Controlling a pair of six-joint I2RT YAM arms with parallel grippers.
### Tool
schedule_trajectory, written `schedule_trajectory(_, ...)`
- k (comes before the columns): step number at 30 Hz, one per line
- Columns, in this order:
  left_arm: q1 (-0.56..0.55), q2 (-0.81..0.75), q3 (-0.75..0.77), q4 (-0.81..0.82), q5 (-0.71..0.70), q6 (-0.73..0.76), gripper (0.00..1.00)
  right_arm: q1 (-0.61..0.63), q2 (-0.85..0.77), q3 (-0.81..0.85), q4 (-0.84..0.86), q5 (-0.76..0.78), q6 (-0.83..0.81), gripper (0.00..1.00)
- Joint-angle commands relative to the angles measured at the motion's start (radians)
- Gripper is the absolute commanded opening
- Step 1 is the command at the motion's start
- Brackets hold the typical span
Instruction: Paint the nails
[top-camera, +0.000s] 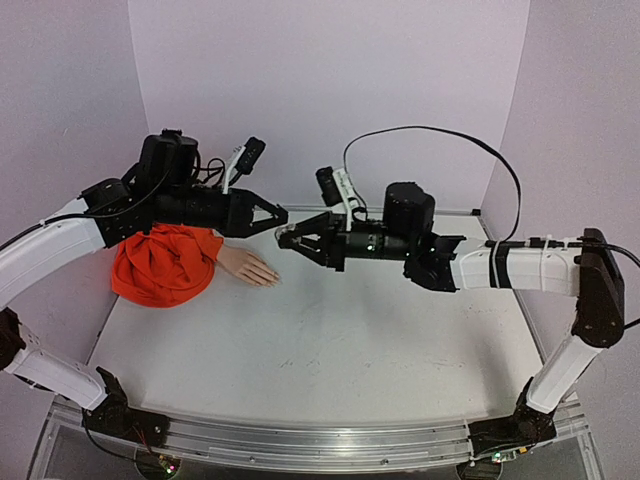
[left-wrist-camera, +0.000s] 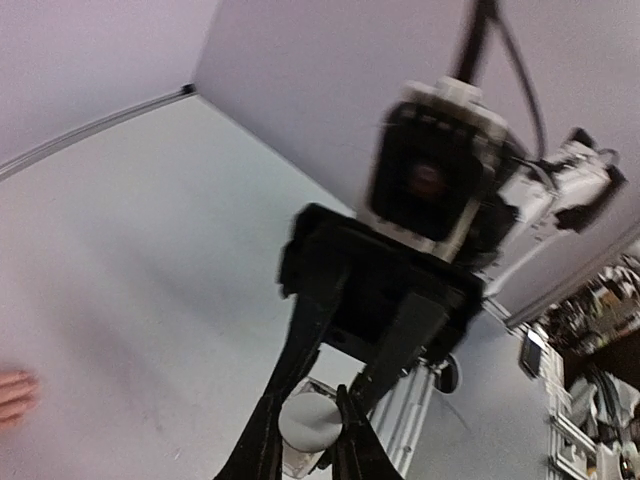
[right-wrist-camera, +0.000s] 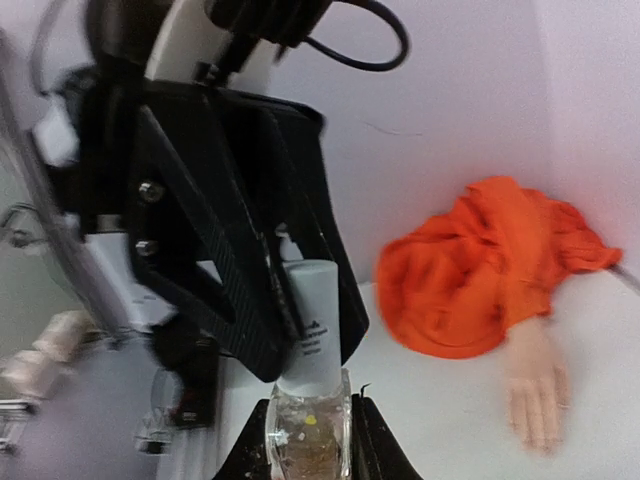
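Your right pincer (top-camera: 284, 238) grips the clear bottle (right-wrist-camera: 307, 430). Your left pincer (top-camera: 283, 217) clamps its white cap (right-wrist-camera: 312, 300). The mannequin hand's (top-camera: 248, 266) nails (top-camera: 271, 278) lie on the tabletop (top-camera: 330, 340), below and slightly left of both pincers, untouched.

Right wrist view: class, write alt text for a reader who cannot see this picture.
The right end effector holds a small clear bottle upright while the left end effector grips its white cap. Behind, to the right, a pale mannequin hand in an orange sleeve lies flat on the white table.
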Motion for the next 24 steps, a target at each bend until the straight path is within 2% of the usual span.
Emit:
schedule_trajectory(1,-0.030,-0.003,0.006,0.094,0.450,0.104,0.00,-0.032,-0.043,0.012,0.817,-0.768,0.477,0.00)
schedule_trajectory(4,-0.030,0.006,0.023,0.095,0.491,0.130,0.00,-0.033,-0.037,0.003,0.853,-0.771,0.526,0.00)
schedule_trajectory(7,-0.020,0.009,0.037,0.069,0.431,0.135,0.03,-0.052,-0.041,-0.035,0.852,-0.730,0.528,0.00)
schedule_trajectory(9,0.002,-0.008,0.039,0.051,0.353,0.116,0.20,-0.077,-0.063,-0.079,0.847,-0.671,0.514,0.00)
schedule_trajectory(12,0.040,-0.062,0.010,0.027,0.235,0.070,0.61,-0.108,-0.107,-0.143,0.660,-0.556,0.381,0.00)
schedule_trajectory(14,0.062,-0.104,-0.015,0.013,0.161,0.032,0.77,-0.115,-0.142,-0.143,0.369,-0.393,0.196,0.00)
schedule_trajectory(16,0.079,-0.138,-0.033,-0.007,0.082,-0.022,0.88,-0.105,-0.151,-0.106,0.121,-0.150,0.054,0.00)
schedule_trajectory(19,0.091,-0.161,-0.057,-0.023,0.013,-0.115,0.94,-0.090,-0.137,-0.073,-0.023,0.192,0.029,0.00)
schedule_trajectory(23,0.091,-0.158,-0.062,-0.020,-0.049,-0.204,0.93,-0.021,-0.098,-0.028,-0.106,0.466,0.005,0.00)
schedule_trajectory(24,0.091,-0.150,-0.058,-0.015,-0.053,-0.215,0.89,0.011,-0.088,-0.014,-0.115,0.523,-0.007,0.00)
